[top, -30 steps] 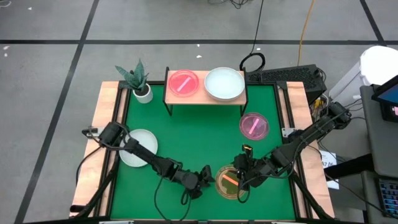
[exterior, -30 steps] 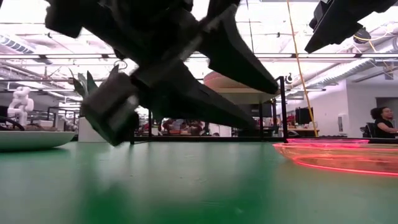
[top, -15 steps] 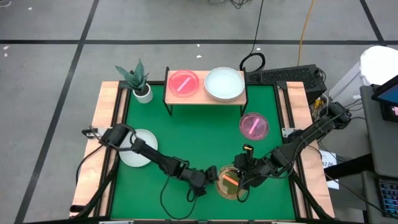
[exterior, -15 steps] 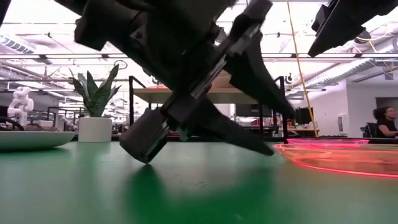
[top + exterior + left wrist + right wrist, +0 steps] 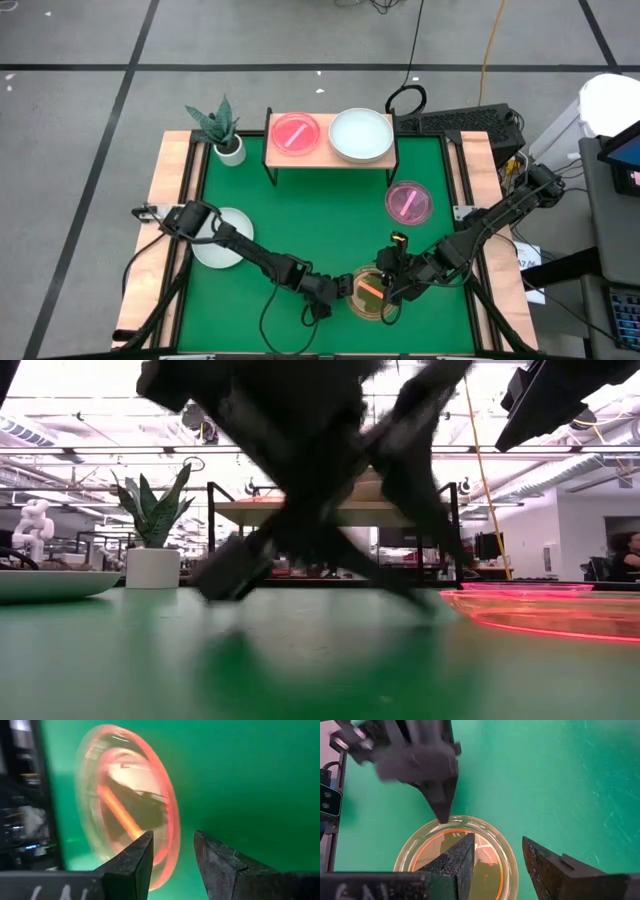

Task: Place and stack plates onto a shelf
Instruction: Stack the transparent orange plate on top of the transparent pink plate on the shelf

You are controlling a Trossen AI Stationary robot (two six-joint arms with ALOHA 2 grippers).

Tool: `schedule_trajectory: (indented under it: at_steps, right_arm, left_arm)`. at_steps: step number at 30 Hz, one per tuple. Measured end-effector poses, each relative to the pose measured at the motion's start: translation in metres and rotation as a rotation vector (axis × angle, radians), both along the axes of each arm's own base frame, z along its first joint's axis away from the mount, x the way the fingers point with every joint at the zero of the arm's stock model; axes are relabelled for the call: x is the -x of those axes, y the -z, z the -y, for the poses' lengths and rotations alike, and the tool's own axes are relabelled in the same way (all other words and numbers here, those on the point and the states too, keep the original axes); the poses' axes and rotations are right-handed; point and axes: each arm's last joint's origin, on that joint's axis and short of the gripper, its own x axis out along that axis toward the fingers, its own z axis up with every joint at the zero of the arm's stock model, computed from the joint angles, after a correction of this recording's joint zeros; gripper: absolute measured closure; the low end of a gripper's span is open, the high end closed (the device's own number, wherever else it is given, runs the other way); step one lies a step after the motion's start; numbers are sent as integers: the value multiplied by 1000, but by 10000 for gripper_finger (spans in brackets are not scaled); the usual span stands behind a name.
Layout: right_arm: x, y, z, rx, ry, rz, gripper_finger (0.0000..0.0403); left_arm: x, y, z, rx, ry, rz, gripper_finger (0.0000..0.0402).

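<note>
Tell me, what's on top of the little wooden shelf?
Two plates sit side by side on the shelf: a small pink plate with a stripe and a bigger pale plate. Whatever is under the shelf top is hidden from above.

The counter [image 5: 320,225] is covered by a matt green mat, edged with pale wood strips [image 5: 172,190]. The amber plate [image 5: 369,292] is seen as translucent, glossy plastic with an orange stripe; the same look is shown by the pink plate [image 5: 409,202] at right. The shelf [image 5: 330,155] is topped with light, smooth wood on thin black metal legs. The pale plate [image 5: 361,134] on it and the white plate [image 5: 226,238] at lower left appear opaque and smooth. Dark matt plastic is shown on the left hand [image 5: 172,851] and the right hand [image 5: 497,851].
</note>
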Motion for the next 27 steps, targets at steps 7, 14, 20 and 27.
schedule_trajectory:
  at_steps: [7, 14, 20, 27]
  right_arm:
    - [0, 0, 0, 0, 0, -1, 257]
    - [0, 0, 0, 1, -1, -2, 257]
    - [0, 0, 0, 0, -1, -1, 257]
    - [0, 0, 0, 0, -1, -1, 257]
  left_arm:
    - [-6, 14, 3, -8, 18, 35, 255]
    - [-7, 15, 0, 0, 10, 34, 297]
    - [-7, 16, 1, -6, 17, 33, 351]
    - [-7, 16, 1, -6, 16, 32, 395]
